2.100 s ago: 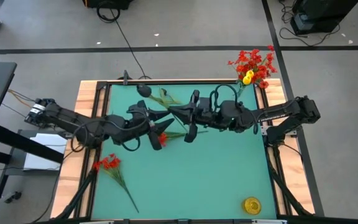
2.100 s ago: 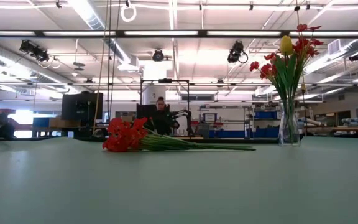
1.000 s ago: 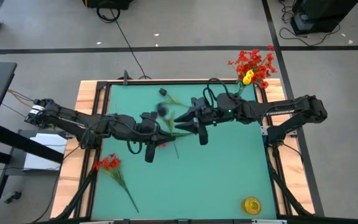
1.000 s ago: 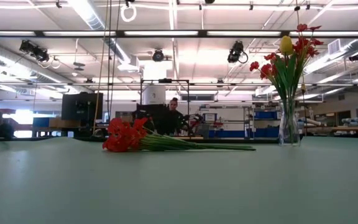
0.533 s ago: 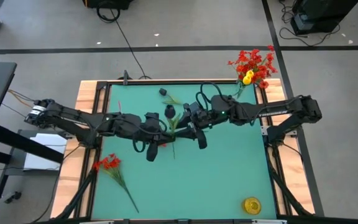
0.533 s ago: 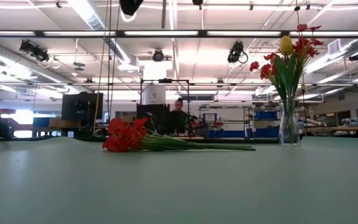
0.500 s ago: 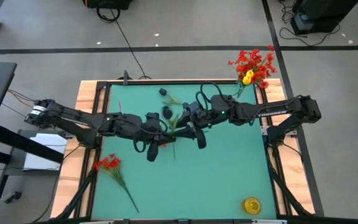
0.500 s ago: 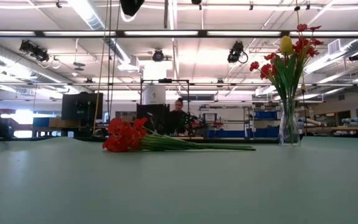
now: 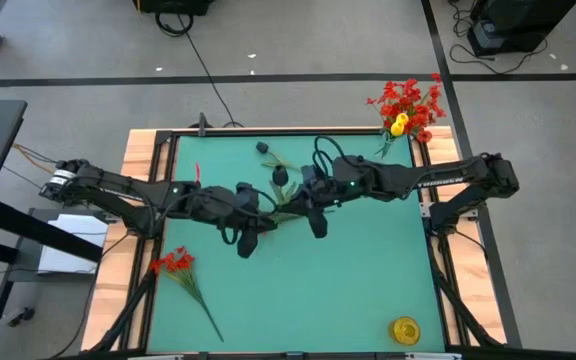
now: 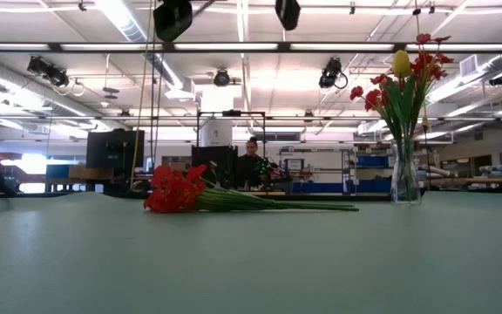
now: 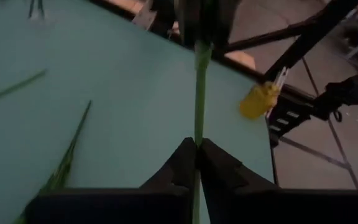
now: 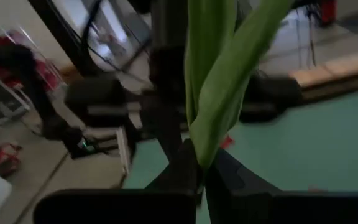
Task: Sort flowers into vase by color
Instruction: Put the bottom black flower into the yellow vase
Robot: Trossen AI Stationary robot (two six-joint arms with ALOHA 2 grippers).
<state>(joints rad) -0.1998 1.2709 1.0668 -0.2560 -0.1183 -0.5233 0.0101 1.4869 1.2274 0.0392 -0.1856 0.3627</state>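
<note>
A flower with a small dark head (image 9: 280, 175) and a thin green stem with leaves (image 9: 286, 200) hangs over the middle of the green table between both grippers. My left gripper (image 9: 264, 207) (image 11: 197, 146) is shut on its stem. My right gripper (image 9: 300, 200) (image 12: 202, 163) is shut on its leaves. A second small dark head (image 9: 264, 147) shows farther back; whether it lies on the table I cannot tell. Red flowers (image 9: 173, 262) (image 10: 177, 190) lie flat near the left edge. The glass vase (image 10: 405, 174) holds red blooms and one yellow bloom (image 9: 399, 124). My left gripper pinches the thin green stem (image 11: 197, 127) between its two fingers. The stem runs straight on from the fingertips to the right gripper and is clear of the table. My right gripper pinches the long green leaves (image 12: 211, 134) where they bunch together. The leaves rise past the fingers toward the left gripper, off the table.
A small yellow object (image 9: 405, 328) (image 11: 258, 101) sits near the table's near right corner. The vase stands at the far right corner. The wooden frame (image 9: 136, 165) borders the table. A person shows far off in the room (image 10: 251, 161).
My right gripper has moved down toward the table, as has my left gripper. The dark flower head between them has shifted to the right. Two dark shapes have come down into the top of the low view.
</note>
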